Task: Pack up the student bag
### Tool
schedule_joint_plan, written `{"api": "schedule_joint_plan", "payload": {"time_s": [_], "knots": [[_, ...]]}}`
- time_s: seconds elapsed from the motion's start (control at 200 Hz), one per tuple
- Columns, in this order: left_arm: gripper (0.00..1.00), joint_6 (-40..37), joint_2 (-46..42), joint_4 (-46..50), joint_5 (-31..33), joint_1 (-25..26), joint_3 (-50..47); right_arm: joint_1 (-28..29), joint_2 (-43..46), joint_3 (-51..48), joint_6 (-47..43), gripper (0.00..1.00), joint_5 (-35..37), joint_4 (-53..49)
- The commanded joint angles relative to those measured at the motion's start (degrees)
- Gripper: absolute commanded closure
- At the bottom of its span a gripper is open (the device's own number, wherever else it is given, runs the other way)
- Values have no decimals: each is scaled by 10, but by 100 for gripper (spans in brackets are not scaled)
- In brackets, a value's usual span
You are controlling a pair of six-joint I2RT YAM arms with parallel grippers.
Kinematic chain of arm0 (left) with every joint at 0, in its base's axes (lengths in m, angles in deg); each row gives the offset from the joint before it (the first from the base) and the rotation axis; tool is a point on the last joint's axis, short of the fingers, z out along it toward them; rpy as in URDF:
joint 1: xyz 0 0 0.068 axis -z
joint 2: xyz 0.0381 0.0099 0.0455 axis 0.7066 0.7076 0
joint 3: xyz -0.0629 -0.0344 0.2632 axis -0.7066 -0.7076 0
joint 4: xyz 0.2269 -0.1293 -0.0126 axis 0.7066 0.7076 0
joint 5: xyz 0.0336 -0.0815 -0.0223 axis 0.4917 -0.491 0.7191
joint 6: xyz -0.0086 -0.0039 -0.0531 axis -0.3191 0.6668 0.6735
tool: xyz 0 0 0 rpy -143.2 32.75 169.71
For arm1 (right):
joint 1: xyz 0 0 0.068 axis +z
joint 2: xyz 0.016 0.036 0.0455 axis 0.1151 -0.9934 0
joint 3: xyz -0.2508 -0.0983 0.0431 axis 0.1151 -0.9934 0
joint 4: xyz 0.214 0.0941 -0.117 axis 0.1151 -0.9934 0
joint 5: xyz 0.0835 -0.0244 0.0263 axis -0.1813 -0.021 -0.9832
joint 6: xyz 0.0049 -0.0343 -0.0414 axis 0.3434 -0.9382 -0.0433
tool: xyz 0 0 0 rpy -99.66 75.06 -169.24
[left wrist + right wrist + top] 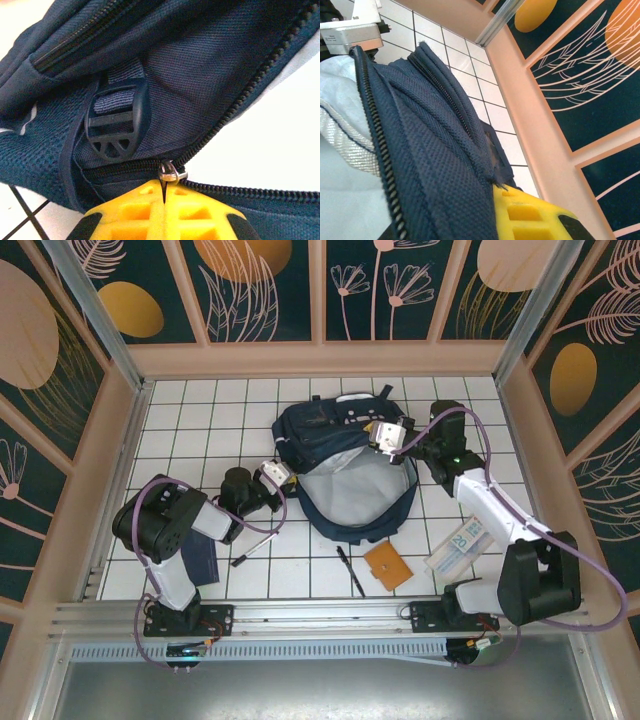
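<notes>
The student bag, navy blue, lies open on the white tiled table with its pale grey lining showing. My left gripper is at the bag's left edge. In the left wrist view its yellow fingers are shut on the tab of the metal zipper pull, where the two zipper tracks meet below a black strap buckle. My right gripper is shut on the bag's upper right rim. In the right wrist view the navy fabric hides one finger and is pinched against the yellow one.
Near the front edge lie a black pen, a second pen, an orange wallet, a flat dark-blue notebook under the left arm, and a clear packet on the right. Peach-coloured walls enclose the table.
</notes>
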Motion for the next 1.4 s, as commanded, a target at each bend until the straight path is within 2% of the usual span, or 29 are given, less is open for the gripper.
{"api": "schedule_joint_plan", "payload": {"time_s": [0.0,0.2,0.38,0.48,0.545,0.621,0.746,0.841,0.951,1.081,1.206,1.266,1.361,1.396], "knots": [[100,31,-25,1,47,-1,1,5,41,13,-28,100,-10,17],[100,83,-45,41,162,-4,23,7,48,11,-46,100,-6,5],[100,160,-35,-1,191,-26,14,16,48,13,-65,100,-2,-9],[100,167,-30,-34,189,-32,4,21,48,16,-69,100,-2,-13],[100,150,-27,-46,158,-34,5,25,50,17,-74,100,0,-17],[100,151,-18,-24,159,-38,18,26,53,18,-72,100,-8,-15],[100,227,26,-76,94,-66,29,31,67,16,-63,100,-28,-2],[100,266,58,-113,89,-74,31,36,76,14,-52,100,-41,13],[100,257,66,-89,69,-75,48,45,77,18,-55,100,-39,14],[100,259,60,-54,121,-76,53,52,75,25,-52,100,-46,11],[100,255,64,-33,103,-78,66,52,71,25,-48,100,-36,16],[91,260,63,-5,120,-78,76,52,68,21,-46,100,-28,22],[82,249,51,2,114,-78,78,54,58,19,-27,100,-18,43],[69,248,41,-11,105,-78,69,55,52,18,-15,100,-9,57]]}}
